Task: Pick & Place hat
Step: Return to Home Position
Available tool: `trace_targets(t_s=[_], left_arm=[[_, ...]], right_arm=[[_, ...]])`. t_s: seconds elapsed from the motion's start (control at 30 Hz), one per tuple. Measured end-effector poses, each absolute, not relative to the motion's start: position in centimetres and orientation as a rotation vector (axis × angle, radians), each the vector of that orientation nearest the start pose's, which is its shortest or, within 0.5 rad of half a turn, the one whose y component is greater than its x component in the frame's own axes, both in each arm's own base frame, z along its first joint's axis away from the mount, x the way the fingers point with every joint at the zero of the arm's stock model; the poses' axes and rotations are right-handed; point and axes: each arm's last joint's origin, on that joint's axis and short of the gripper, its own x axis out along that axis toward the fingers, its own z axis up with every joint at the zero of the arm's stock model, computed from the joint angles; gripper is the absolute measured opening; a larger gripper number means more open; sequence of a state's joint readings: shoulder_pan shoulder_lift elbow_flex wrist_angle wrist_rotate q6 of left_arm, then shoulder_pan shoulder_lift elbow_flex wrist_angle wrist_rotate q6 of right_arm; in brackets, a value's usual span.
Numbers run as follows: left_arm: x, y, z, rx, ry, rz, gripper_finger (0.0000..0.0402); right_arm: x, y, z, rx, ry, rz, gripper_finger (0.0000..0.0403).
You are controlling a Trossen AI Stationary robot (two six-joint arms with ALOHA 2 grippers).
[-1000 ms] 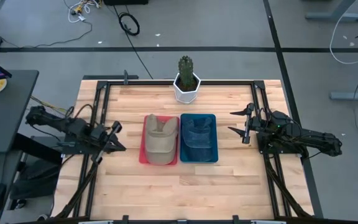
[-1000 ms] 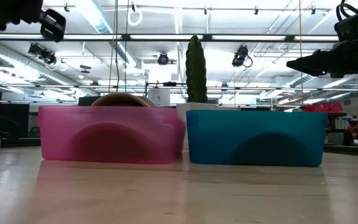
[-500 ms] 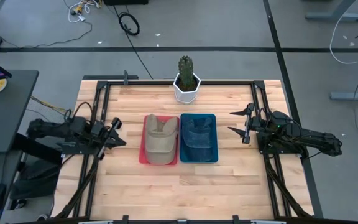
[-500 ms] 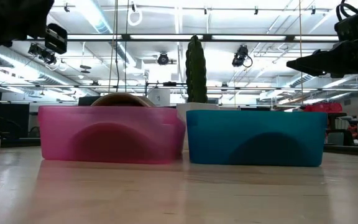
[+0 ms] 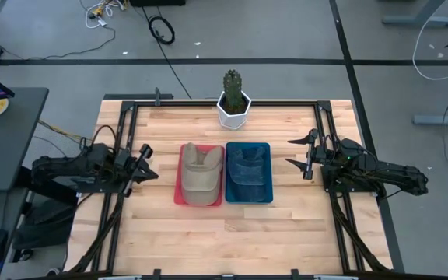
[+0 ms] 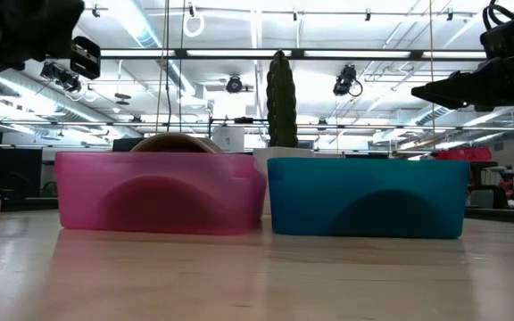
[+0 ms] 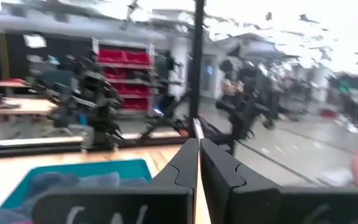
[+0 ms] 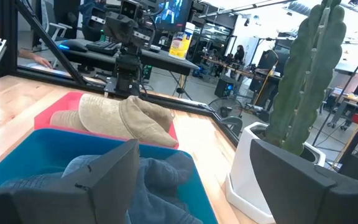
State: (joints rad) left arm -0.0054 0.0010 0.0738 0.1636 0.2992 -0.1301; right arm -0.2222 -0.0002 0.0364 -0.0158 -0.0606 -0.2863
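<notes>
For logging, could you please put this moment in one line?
brown caps in pink bin; left end effector shut, left of pink bin; right end effector open, right of blue bin

A cactus [image 5: 232,82] stands upright in a white pot [image 5: 233,113] at upper centre, on the far edge of the wooden desk [image 5: 208,233]. Black cables [image 5: 160,29] lie coiled on the grey floor [image 5: 286,31] above it. A dark side table [image 5: 6,132] sits at the left edge.
</notes>
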Motion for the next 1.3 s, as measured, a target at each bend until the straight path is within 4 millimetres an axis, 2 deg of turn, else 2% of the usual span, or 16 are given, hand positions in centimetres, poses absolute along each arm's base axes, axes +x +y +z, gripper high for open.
trace_targets(t_s=[0.23, 0.43, 0.53, 0.7, 0.97, 1.3], left_arm=[[8.9, -1.0, 20.3, -0.086, -0.209, -0.343, 0.0018], [8.9, -0.7, 20.5, -0.071, -0.245, -0.233, 0.0018], [9.2, -0.6, 19.4, -0.067, -0.279, -0.224, 0.0018], [9.5, -0.7, 18.6, -0.068, -0.197, -0.221, 0.0019], [9.5, -0.6, 18.3, 0.047, -0.18, -0.191, 0.0019], [9.7, -0.5, 17.1, 0.049, -0.057, -0.142, 0.0019]], right_arm=[[9.3, -1.9, 17.4, -0.289, 0.003, -0.163, 0.0312], [9.3, -1.9, 17.4, -0.289, 0.003, -0.164, 0.0312], [9.3, -1.9, 17.4, -0.289, 0.003, -0.164, 0.0312], [9.3, -1.9, 17.4, -0.288, 0.003, -0.163, 0.0312], [9.3, -1.9, 17.4, -0.288, 0.003, -0.164, 0.0312], [9.3, -1.9, 17.4, -0.288, 0.003, -0.164, 0.0312]])
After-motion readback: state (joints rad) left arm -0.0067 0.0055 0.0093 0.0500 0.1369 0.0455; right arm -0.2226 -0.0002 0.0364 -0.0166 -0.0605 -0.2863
